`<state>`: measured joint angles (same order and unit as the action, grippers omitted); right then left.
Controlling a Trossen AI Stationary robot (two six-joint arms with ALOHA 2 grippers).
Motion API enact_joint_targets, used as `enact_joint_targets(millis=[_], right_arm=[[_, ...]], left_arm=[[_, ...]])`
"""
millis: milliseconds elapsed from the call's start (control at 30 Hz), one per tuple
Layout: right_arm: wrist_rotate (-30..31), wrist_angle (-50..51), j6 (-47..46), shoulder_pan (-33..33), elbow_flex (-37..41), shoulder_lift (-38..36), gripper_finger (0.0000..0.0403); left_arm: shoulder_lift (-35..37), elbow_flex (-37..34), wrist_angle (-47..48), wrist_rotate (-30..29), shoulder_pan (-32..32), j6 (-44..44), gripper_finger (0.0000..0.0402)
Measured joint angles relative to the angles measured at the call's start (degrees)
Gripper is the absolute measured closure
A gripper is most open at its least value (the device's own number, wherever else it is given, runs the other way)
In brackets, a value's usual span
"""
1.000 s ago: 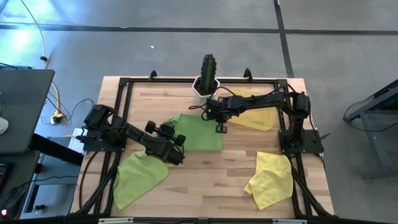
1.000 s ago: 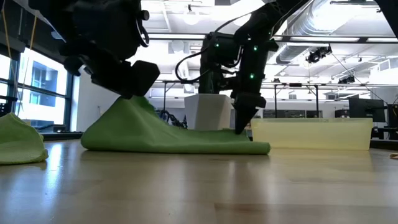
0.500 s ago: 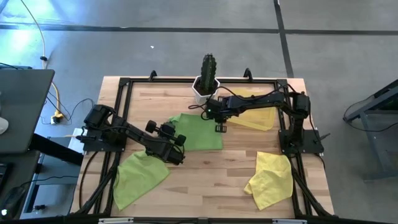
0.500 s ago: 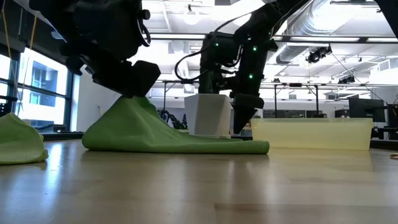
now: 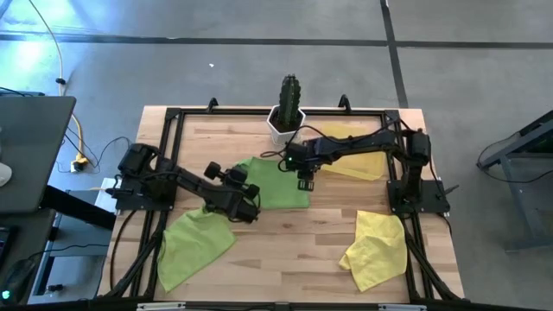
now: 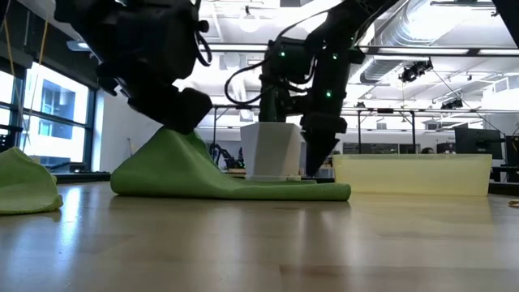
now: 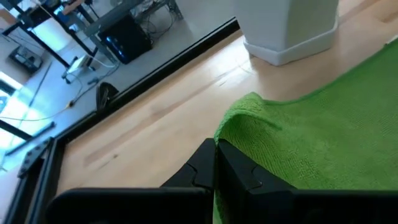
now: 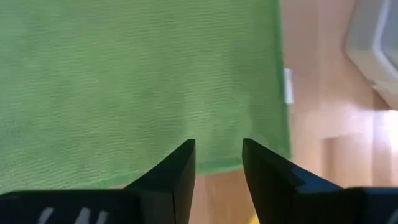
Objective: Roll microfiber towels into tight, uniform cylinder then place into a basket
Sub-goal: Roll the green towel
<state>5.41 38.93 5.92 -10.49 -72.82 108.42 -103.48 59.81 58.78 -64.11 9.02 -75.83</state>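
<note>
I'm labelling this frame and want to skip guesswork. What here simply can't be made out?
- Inside of the shallow pale yellow tray: low view shows only its wall; in the high view the right arm crosses it.
- Left gripper fingertips: buried in the middle lime-green microfiber towel.
- Towel's full outline: cut off in both wrist views.

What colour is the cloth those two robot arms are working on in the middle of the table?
Lime green; the middle cloth shows best in the high view.
</note>
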Motion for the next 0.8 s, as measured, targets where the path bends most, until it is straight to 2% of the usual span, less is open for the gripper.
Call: enact_joint_targets(millis=[200,333,433,633,800], right_arm=[[0.52,-4.72,-0.12,1.54,2.00,0.00,0.0286],[0.56,-8.31,-2.20,1.60,4.33,0.00,0.0286],[0.59,-7.47,-4.11,1.38,5.56,0.00,0.0286],[0.98,-5.23,-7.65,1.54,6.28,0.00,0.0286],[1.40,-4.89,-8.53,1.62,6.28,0.00,0.0286]], left_arm=[[0.00,0.00,-0.89,1.19,-1.54,2.10,0.0400],[0.00,0.00,-1.77,5.52,-2.81,3.83,0.0400],[-0.01,0.00,-3.31,7.90,-3.61,6.72,0.0400],[-0.02,0.00,-6.64,8.77,-4.68,11.80,0.0400],[-0.02,0.00,-7.63,10.20,-6.41,12.61,0.0400]])
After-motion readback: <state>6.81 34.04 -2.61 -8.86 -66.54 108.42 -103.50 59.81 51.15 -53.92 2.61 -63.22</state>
